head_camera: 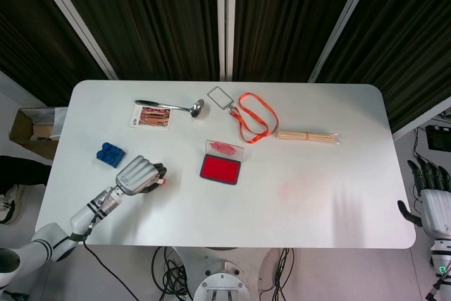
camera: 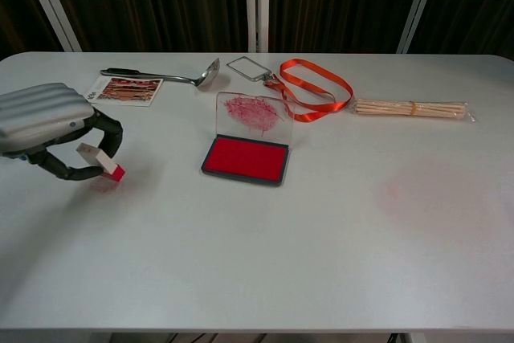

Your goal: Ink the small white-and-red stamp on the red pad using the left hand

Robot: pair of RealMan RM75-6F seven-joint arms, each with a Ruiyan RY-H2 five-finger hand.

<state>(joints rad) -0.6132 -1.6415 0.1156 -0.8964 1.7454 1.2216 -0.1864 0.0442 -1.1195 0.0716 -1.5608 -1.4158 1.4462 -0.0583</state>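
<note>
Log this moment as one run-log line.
phase: stamp lifted | left hand: holds stamp, tilted, off table | red pad: open, untouched | right hand: idle off-table

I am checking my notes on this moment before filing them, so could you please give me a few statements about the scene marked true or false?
1. The left hand holds the stamp clear of the table. True.
2. The red pad has its lid closed. False: the clear lid stands open behind it.
3. The right hand rests on the table. False: it is off the right edge.
4. The orange lanyard lies behind the pad. True.
5. The stamp touches the pad. False: it is well left of it.
</note>
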